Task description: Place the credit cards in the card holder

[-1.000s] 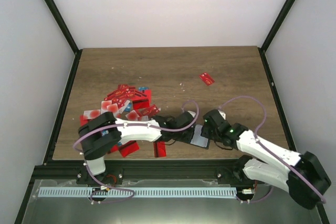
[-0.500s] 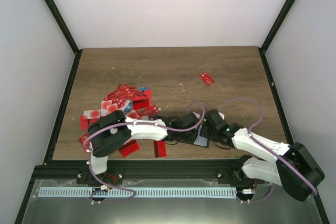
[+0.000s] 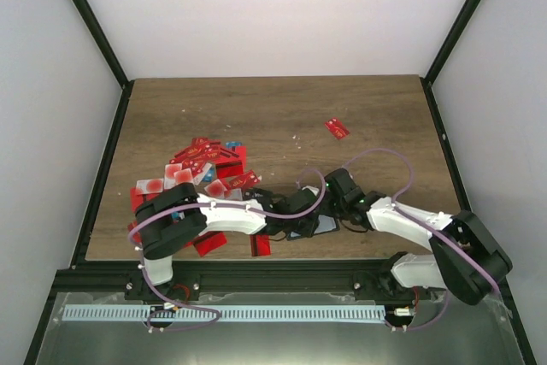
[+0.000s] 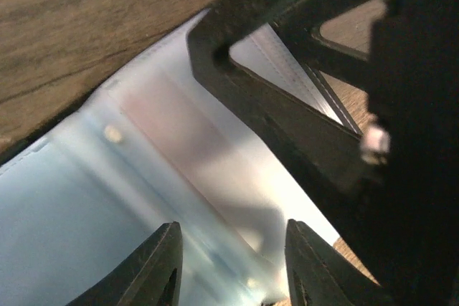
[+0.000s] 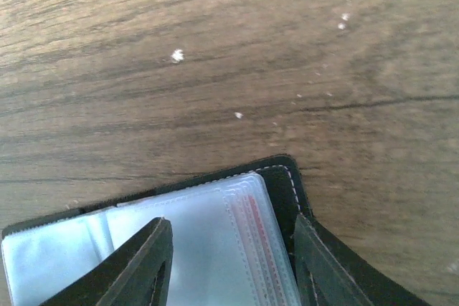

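Now | card holder beneath left hand, right hand | both part-spread, empty

left pincer: tips apart | above clear sleeves of card holder | wood table beside

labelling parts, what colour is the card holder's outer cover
Black with pale edge stitching; the card holder shows best in the right wrist view.

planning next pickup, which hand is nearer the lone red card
Right. The right hand lies nearly straight below the lone red card in the top view; the left hand lies further left.
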Available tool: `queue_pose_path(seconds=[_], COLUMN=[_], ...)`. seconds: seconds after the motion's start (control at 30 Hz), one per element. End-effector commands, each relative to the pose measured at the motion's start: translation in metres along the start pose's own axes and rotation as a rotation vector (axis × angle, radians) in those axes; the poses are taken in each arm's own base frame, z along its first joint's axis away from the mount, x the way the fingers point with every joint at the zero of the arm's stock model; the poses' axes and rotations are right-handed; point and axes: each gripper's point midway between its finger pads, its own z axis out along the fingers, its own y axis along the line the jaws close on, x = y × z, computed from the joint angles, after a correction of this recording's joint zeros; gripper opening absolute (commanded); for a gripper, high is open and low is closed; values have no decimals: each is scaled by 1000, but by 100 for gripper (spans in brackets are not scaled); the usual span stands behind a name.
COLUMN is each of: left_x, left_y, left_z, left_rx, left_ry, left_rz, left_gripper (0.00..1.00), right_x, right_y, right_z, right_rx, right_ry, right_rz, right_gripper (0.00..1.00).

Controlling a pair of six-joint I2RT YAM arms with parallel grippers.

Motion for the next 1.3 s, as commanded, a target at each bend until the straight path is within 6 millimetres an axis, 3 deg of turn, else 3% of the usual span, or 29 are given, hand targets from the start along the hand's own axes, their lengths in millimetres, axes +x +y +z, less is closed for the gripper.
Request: queue_pose_path(seconds=[0.0,0.3,0.4,0.5,0.7,0.9,1.13,1.27], left_x=[15,-19,-27,-27,-12,7,41,44], left_y=[0,-15,-9,15,97,160,213,223], left_z=[-6,-45,-68,-89,-126,-164,-208,-220], left_rx=[-2,24,0,-80,-268,-365,-503,-512], left_ry=[34,-81,-129,-171,-220,-260,-316,-369], left_rz=[-30,-23,-19,-35,-147,-322,-528,-620], left_gripper=[43,60,66,69,69,67,68,67], right_x=[-3,-29,-30,-27,-8,17,43,58], right_y=[27,34,45,65,133,193,263,296], right_z=[5,-20,-29,-40,-65,-62,-49,-38], right_rx=[-103,-53,-98,-203,-563,-700,-845,-935], right_ry=[27,-21,-9,12,92,182,271,341], right_rz=[-60,-128,-175,-203,-273,-357,-493,-538], right_gripper=[49,56,75,78,74,69,63,62])
